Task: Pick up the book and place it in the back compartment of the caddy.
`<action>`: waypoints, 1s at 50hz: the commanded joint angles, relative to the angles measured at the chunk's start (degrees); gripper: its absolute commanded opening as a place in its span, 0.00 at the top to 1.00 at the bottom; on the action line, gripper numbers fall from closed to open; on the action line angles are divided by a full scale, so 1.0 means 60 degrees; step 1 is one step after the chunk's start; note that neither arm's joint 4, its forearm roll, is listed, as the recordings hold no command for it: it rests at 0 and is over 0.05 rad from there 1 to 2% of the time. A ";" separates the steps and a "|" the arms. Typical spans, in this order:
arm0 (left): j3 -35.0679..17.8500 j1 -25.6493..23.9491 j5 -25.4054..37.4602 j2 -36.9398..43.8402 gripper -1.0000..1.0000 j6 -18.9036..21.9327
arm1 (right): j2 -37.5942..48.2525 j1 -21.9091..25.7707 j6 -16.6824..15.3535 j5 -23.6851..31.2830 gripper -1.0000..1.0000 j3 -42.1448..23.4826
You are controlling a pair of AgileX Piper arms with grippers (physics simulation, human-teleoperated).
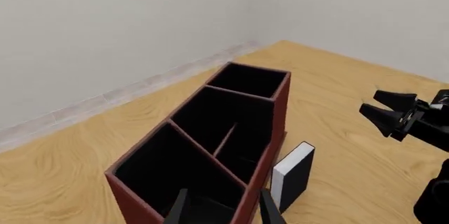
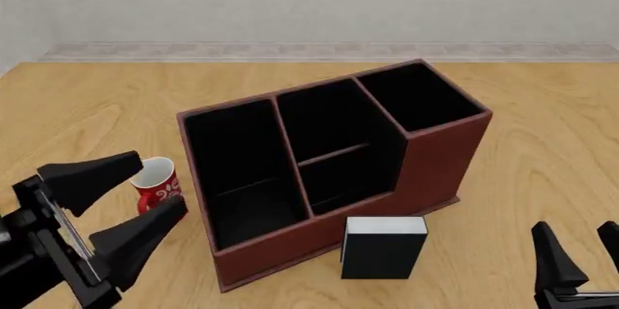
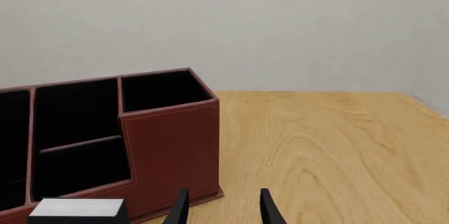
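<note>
The left end effector (image 2: 116, 204) hangs released at about 8 o'clock in the front view, its black fingers spread wide with nothing between them. A red-and-white mug (image 2: 159, 184) stands just behind it, between it and the caddy (image 2: 329, 167). The right end effector (image 2: 580, 258) sits at about 4 o'clock, also released, fingers apart and empty, well apart from the book (image 2: 383, 247). The book stands upright on the surface (image 2: 541, 149) near 6 o'clock, white page edges up, just beside the caddy's low near wall. The caddy lies at centre, angled, all black-lined sections empty, the middle one split by a thin crossbar (image 2: 334, 154).
</note>
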 commanded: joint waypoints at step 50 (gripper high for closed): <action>-0.2111 -0.3436 -0.2877 0.8300 0.00 -0.0588 | 0.0245 0.0005 -0.0010 -0.0256 0.00 0.0009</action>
